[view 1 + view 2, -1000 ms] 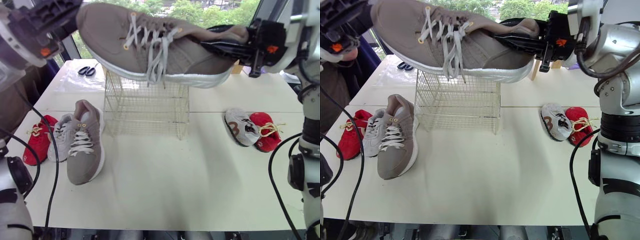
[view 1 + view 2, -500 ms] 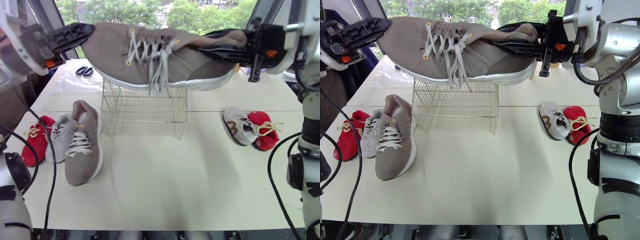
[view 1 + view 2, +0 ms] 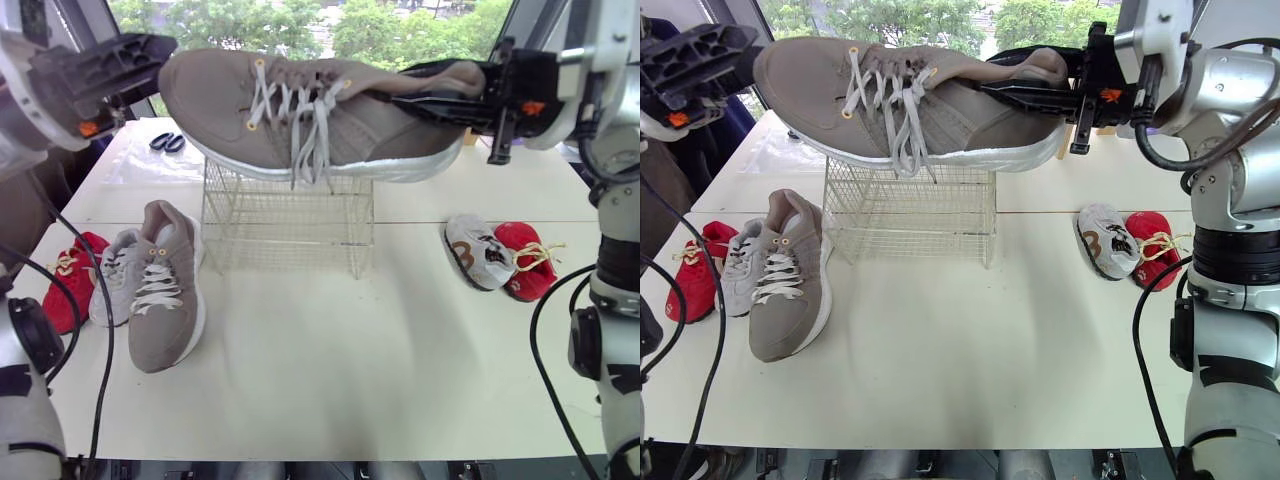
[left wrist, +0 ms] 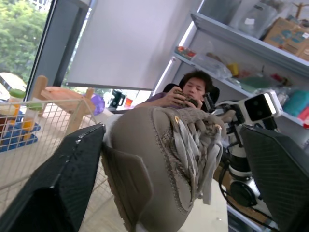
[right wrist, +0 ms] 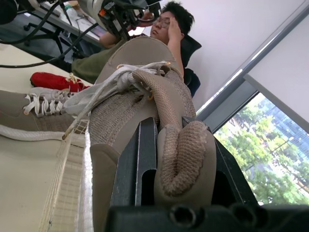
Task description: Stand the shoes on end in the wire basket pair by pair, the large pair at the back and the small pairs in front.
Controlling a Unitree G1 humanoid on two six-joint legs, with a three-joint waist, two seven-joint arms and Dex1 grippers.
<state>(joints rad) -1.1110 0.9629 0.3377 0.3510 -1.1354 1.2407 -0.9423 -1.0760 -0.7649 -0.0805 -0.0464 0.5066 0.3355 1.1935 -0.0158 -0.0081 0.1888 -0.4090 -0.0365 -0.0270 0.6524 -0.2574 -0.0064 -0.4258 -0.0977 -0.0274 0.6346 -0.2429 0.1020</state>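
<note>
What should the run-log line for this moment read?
right gripper: shut on heel of large taupe lace-up sneaker | left gripper: open around its toe | sneaker: horizontal above white wire basket

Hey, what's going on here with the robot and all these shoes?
The right pincer grips a large taupe shoe by the heel collar and holds it level above the wire basket. The left pincer is open at the toe, one finger on either side. No shoe is in the basket yet. Its mate lies on the table left of the basket, beside a grey shoe and a red shoe. Another grey and red one lie to the right.
</note>
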